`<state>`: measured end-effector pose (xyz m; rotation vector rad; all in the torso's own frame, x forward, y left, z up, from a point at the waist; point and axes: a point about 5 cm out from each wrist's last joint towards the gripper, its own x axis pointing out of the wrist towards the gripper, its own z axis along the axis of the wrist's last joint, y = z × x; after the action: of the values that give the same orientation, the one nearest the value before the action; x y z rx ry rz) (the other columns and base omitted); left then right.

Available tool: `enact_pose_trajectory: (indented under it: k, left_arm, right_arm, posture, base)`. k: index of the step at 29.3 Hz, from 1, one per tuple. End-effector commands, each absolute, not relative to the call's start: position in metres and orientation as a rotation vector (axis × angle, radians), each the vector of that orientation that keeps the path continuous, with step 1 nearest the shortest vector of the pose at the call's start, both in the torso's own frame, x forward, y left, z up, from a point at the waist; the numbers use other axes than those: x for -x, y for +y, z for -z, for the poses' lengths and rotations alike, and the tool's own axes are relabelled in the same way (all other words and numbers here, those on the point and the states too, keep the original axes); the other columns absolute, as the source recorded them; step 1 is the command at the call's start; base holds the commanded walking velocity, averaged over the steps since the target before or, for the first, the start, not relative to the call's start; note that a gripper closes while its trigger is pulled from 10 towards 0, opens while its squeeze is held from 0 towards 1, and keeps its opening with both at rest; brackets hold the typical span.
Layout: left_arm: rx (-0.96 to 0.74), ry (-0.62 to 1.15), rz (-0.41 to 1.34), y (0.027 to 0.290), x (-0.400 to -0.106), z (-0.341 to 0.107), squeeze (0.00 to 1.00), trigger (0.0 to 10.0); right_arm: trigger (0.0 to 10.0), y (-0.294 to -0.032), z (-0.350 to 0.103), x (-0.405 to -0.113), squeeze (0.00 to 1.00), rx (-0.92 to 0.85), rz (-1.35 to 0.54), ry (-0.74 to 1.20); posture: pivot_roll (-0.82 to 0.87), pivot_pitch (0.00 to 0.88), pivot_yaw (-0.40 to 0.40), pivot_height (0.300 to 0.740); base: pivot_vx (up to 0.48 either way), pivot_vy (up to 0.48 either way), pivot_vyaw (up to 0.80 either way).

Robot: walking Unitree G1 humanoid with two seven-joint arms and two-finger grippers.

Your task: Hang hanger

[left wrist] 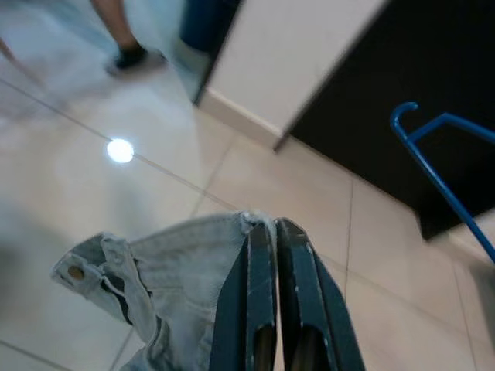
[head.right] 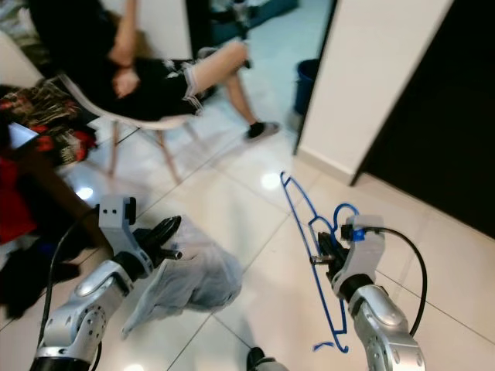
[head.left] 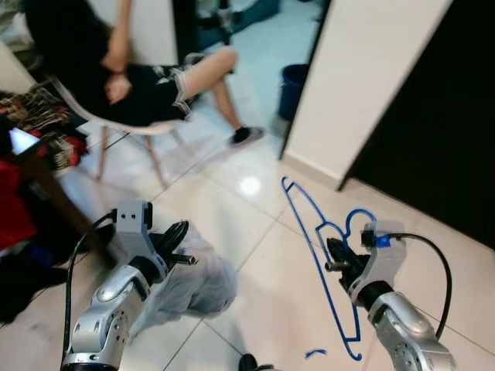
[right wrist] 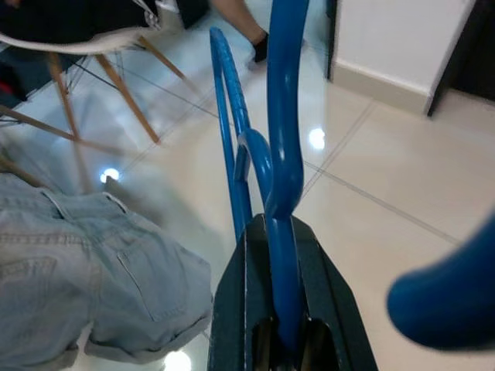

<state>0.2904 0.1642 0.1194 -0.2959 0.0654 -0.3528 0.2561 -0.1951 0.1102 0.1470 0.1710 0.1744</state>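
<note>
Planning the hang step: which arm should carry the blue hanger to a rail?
Right. The right gripper is shut on the blue wire hanger; the left gripper is shut on the pale denim shorts.

Bright indoor light, lamp glare spots on glossy floor tiles (head.left: 250, 185), motion blur, wrist-view foregrounds soft

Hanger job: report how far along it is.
Done: the right gripper is shut on the blue hanger, the left gripper on the pale denim shorts, both lifted off the tiled floor. In hand: carrying them. Left: shorts are not on the hanger, nothing is hung.
</note>
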Motion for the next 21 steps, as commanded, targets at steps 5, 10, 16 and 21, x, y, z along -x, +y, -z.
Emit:
enact_pose_trajectory:
  k: [5,10,16,21]
  left_arm:
    - [0.251,0.064,0.372,0.162,-0.29,-0.119,0.0,10.0]
    - [0.236,0.042,0.364,0.162,-0.29,-0.123,0.0,10.0]
    - [0.217,0.048,0.363,0.163,-0.292,-0.122,0.0,10.0]
    - [0.163,0.058,0.38,0.161,-0.295,-0.116,0.0,10.0]
  right_arm:
    - [10.0,-0.193,-0.11,-0.255,0.0,-0.145,-0.2,0.162]
    - [10.0,-0.188,-0.112,-0.255,0.0,-0.13,-0.269,0.153]
    - [10.0,-0.178,-0.116,-0.251,0.0,-0.111,-0.408,0.129]
    - [10.0,-0.17,-0.11,-0.253,0.0,-0.103,-0.479,0.122]
  posture:
    - [0.05,0.199,-0.028,0.74]
    - [0.05,0.189,-0.027,0.74]
    - [0.06,0.161,-0.029,0.74]
    - [0.07,0.083,-0.021,0.74]
  base:
    - [0.0,-0.173,-0.16]
    - [0.0,-0.344,0.0]
    - [0.0,0.0,0.0]
    - [0.0,0.0,0.0]
